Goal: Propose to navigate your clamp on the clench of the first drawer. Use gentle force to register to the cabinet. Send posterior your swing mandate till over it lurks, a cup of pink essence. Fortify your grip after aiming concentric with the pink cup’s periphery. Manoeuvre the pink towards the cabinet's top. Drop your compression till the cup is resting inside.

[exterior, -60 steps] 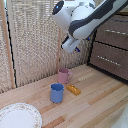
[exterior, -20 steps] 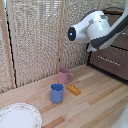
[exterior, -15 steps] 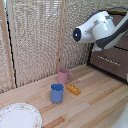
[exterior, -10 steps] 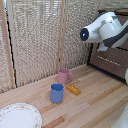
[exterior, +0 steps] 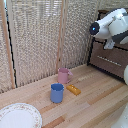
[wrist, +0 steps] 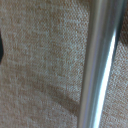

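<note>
The pink cup [exterior: 63,76] stands upright on the wooden table by the slatted screen, nothing touching it. At the exterior view's right stands the dark brown cabinet [exterior: 111,56]. The white arm [exterior: 109,26] hangs right in front of its upper drawer. The clamp [exterior: 109,44] is mostly hidden under the arm's bulk, and its fingers cannot be made out. The wrist view is pressed close to a brown grainy cabinet front [wrist: 40,65] with a silver bar handle [wrist: 97,65] running across it. A dark sliver shows at that picture's edge.
A blue mug [exterior: 57,93] stands just in front of the pink cup, with a flat orange piece [exterior: 73,89] lying beside it. A patterned white plate [exterior: 17,116] sits at the near corner on the exterior view's left. The screen [exterior: 40,40] closes off the back.
The arm has swung from above the cups to the exterior view's right, up to the cabinet's drawer front. The cups, orange piece and plate have not moved.
</note>
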